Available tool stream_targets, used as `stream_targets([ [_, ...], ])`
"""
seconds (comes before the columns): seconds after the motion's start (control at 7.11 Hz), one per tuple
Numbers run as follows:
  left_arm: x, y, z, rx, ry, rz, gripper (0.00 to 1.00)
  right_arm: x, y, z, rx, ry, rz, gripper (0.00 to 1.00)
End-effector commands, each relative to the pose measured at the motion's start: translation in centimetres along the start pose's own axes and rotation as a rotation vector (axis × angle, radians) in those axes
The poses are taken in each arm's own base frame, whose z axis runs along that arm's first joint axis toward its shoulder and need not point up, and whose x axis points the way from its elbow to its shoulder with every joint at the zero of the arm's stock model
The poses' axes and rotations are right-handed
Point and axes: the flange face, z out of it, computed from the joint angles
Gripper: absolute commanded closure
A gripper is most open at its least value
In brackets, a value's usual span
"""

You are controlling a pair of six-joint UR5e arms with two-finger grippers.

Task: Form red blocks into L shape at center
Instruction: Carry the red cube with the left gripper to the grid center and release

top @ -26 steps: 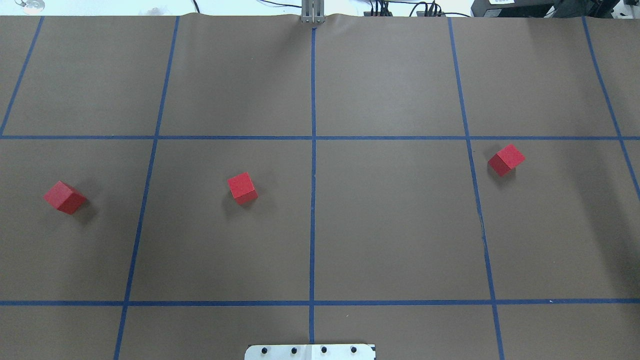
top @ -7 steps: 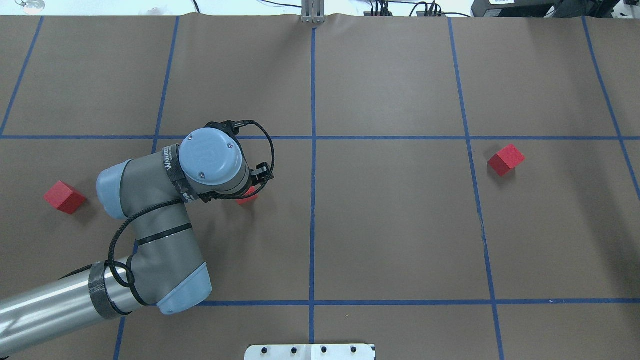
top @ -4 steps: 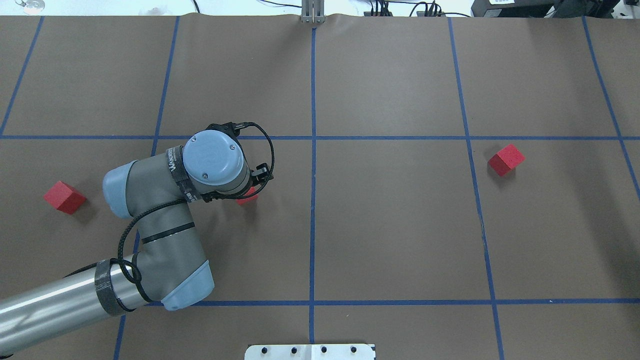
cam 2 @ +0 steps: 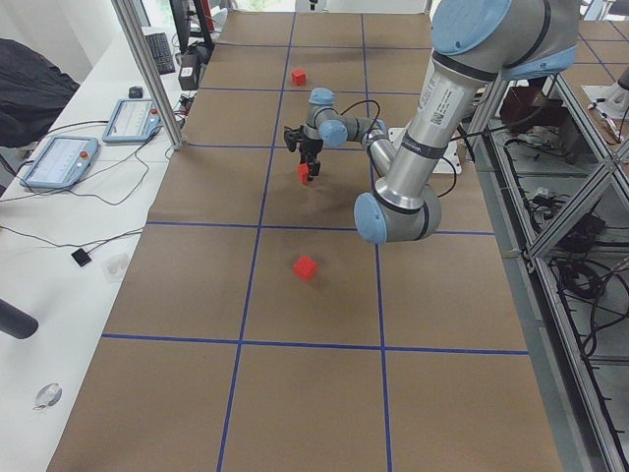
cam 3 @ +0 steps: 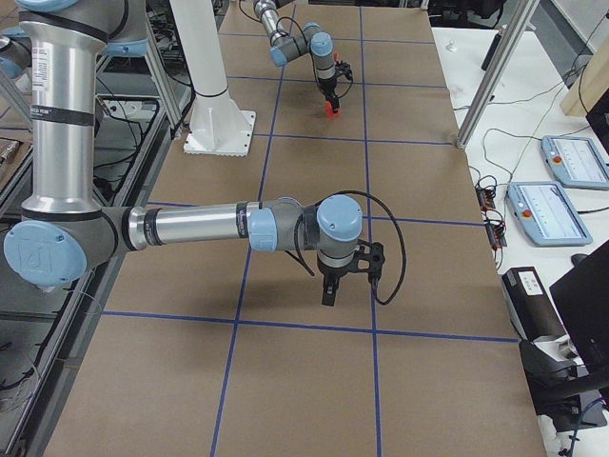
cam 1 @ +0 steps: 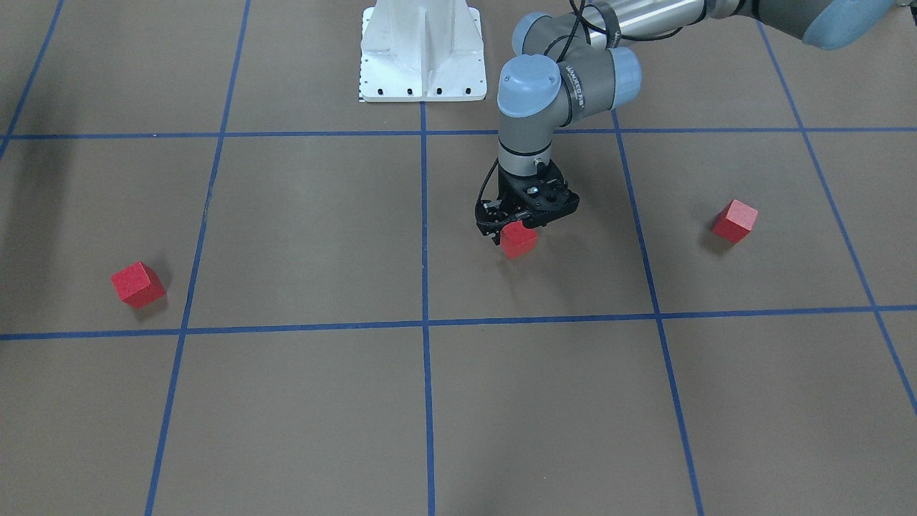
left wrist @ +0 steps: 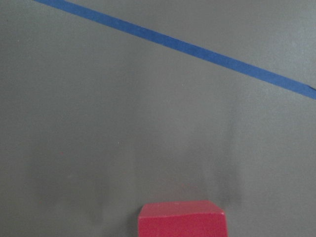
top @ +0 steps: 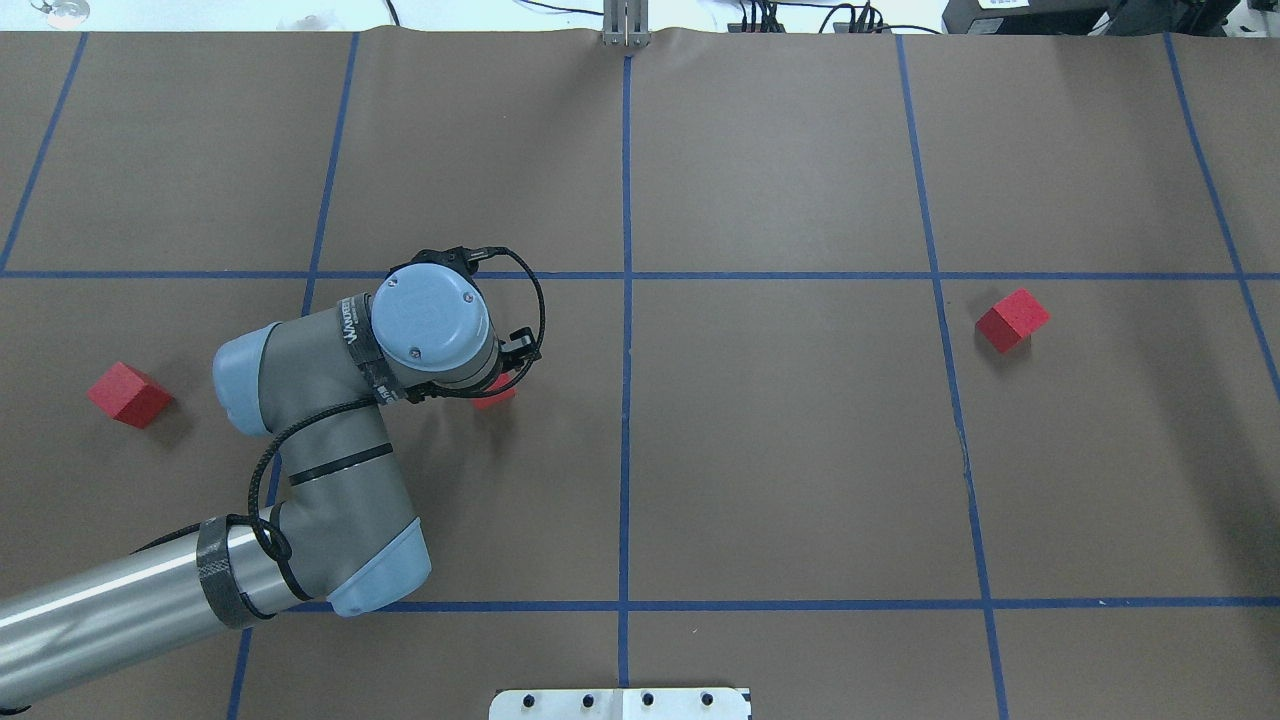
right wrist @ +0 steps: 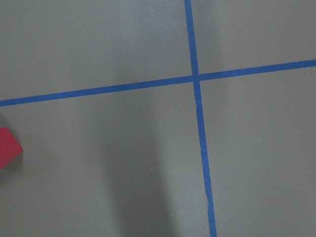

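Three red blocks lie apart on the brown gridded paper. My left gripper (cam 1: 516, 231) points straight down over the middle block (cam 1: 519, 242) (top: 497, 397), open, with a finger on either side of it. The block rests on the paper and fills the bottom edge of the left wrist view (left wrist: 181, 219). Another block (top: 128, 395) lies far to the left and one (top: 1012, 320) far to the right. The center crossing (top: 627, 275) is bare, right of the gripper. My right gripper (cam 3: 330, 295) hangs above the paper near the right end; it is open.
The white robot base (cam 1: 419, 50) stands at the near edge on the centre line. Aluminium frame posts (cam 2: 147, 69) and tablets (cam 3: 561, 157) stand along the table's far side. A red block edge (right wrist: 7, 153) shows beside a tape crossing in the right wrist view.
The left arm has come in over the middle block since the first frame. Over the last second its wrist crept slightly right and lower. No block has moved.
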Motion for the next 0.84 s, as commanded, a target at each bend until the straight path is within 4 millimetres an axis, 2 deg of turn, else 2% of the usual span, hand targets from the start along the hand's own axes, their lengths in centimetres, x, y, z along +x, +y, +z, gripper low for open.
stream_targets([
  [0.0,0.7,-0.1,0.1,0.004,-0.002,0.001,0.73,0.1,0.0,0.1,-0.002,0.0,0.002,0.01],
  [0.14,0.9,-0.3,0.1,0.006,-0.007,0.0,1.0,0.1,0.0,0.1,-0.002,0.0,0.002,0.01],
  [0.42,3.5,-1.2,-2.8,0.018,0.043,0.065,1.0,0.1,0.0,0.1,-0.001,0.0,0.001,0.01],
  [0.56,6.3,-1.3,-4.6,0.026,0.076,0.144,1.0,0.1,0.0,0.1,-0.002,0.0,0.002,0.01],
  [0.7,8.5,-1.3,-4.3,0.03,0.072,0.204,1.0,0.0,0.0,0.1,-0.001,0.0,0.001,0.01],
])
